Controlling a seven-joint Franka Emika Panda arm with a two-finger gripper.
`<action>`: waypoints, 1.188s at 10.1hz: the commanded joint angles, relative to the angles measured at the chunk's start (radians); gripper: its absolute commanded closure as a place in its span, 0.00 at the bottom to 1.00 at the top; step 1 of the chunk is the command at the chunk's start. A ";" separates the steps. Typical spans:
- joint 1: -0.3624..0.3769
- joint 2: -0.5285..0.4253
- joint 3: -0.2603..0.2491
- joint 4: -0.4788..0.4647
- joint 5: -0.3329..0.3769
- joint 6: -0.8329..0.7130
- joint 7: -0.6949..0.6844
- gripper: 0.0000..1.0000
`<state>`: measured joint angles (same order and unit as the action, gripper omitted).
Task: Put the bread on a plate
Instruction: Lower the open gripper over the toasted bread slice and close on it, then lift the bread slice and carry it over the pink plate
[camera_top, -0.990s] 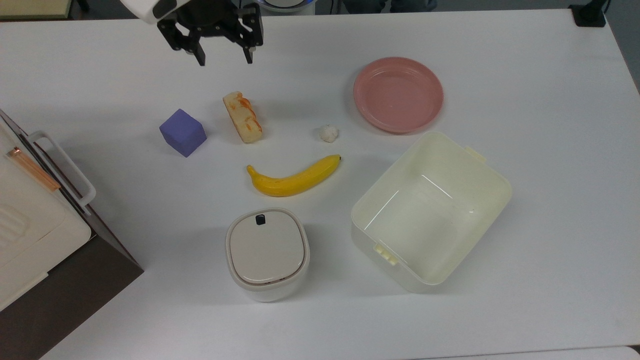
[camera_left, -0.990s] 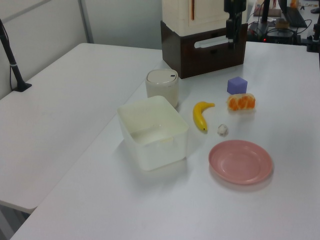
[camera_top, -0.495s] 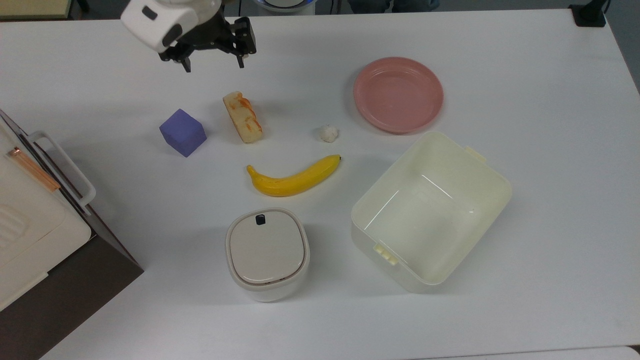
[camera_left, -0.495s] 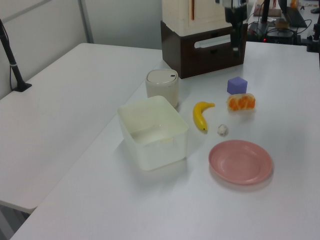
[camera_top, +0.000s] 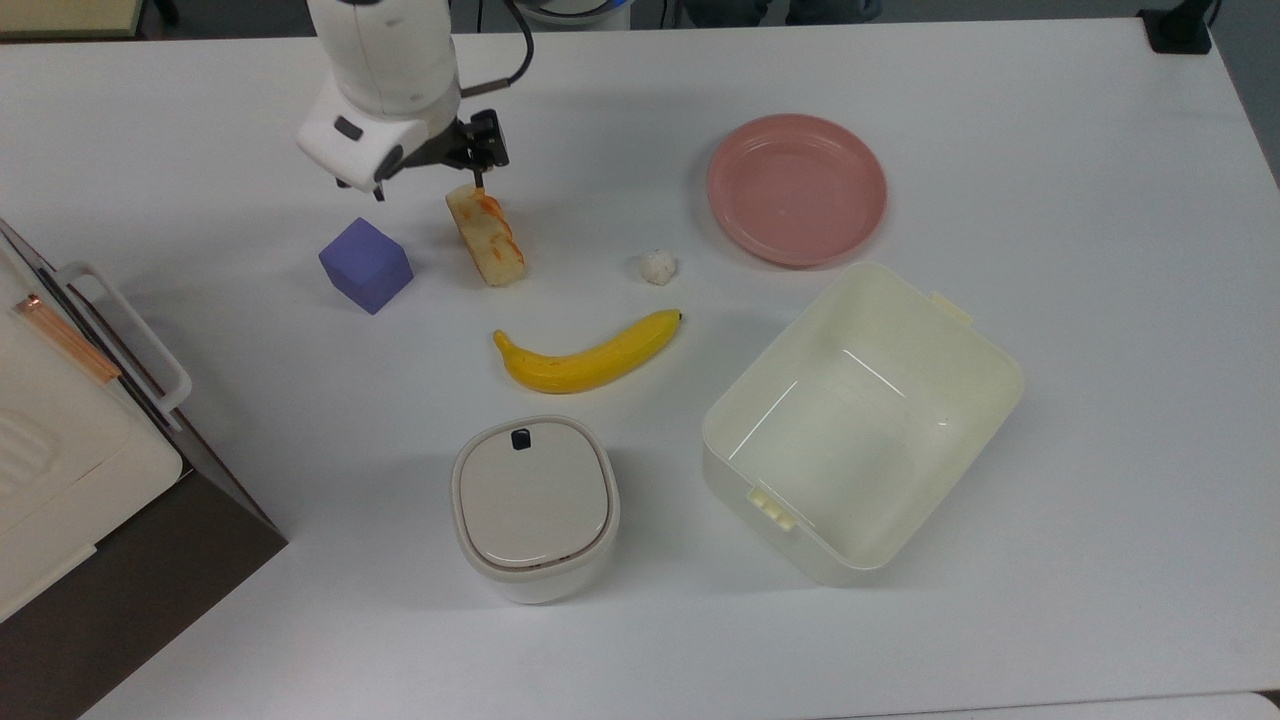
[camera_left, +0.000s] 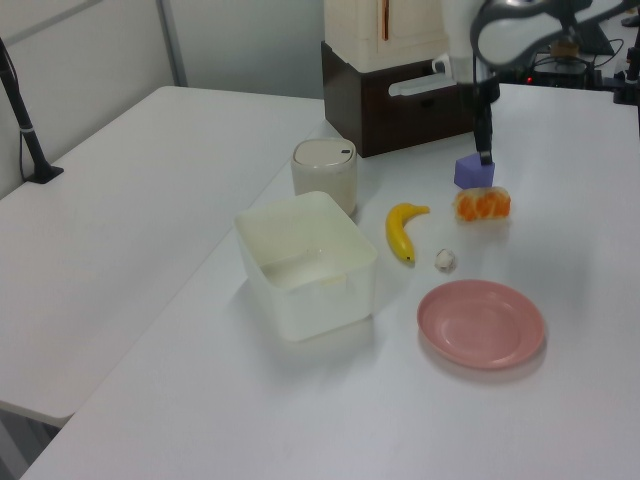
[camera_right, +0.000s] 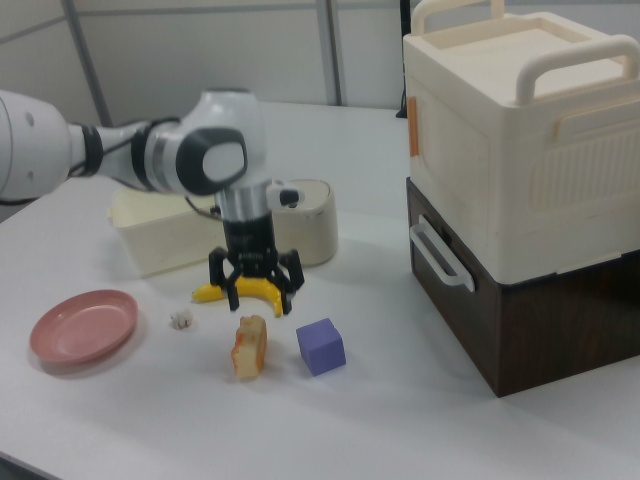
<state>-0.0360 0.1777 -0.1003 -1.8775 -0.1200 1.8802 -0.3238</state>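
Note:
The bread (camera_top: 485, 236), a small cream loaf with an orange-brown top, lies on the white table, apart from the pink plate (camera_top: 797, 188) at the top view's right. My gripper (camera_top: 430, 188) hangs open just over the bread's far end, one fingertip (camera_top: 479, 182) almost at that end and the other toward the purple cube. In the right view the gripper (camera_right: 258, 302) stands spread just behind and above the bread (camera_right: 250, 348), with the plate (camera_right: 83, 326) at the right view's left. In the left view the bread (camera_left: 483, 204) lies beyond the plate (camera_left: 481, 323).
A purple cube (camera_top: 366, 264) sits close beside the bread. A small white ball (camera_top: 657, 266) lies between the bread and the plate, and a banana off to the side. A cream tub (camera_top: 860, 420), a lidded round container (camera_top: 533, 505) and a large cream-and-brown box (camera_right: 520, 170) stand around.
The gripper has come down and moved from the table's far edge toward the bread, its wrist turning so the white arm now shows above it. Nothing on the table has moved.

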 joint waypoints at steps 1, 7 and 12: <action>0.008 -0.040 -0.007 -0.156 -0.038 0.126 -0.047 0.00; 0.030 -0.001 -0.007 -0.161 -0.046 0.146 -0.035 0.81; 0.051 -0.035 -0.006 -0.129 -0.044 0.078 -0.021 1.00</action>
<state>-0.0043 0.1824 -0.0996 -2.0188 -0.1463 1.9966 -0.3501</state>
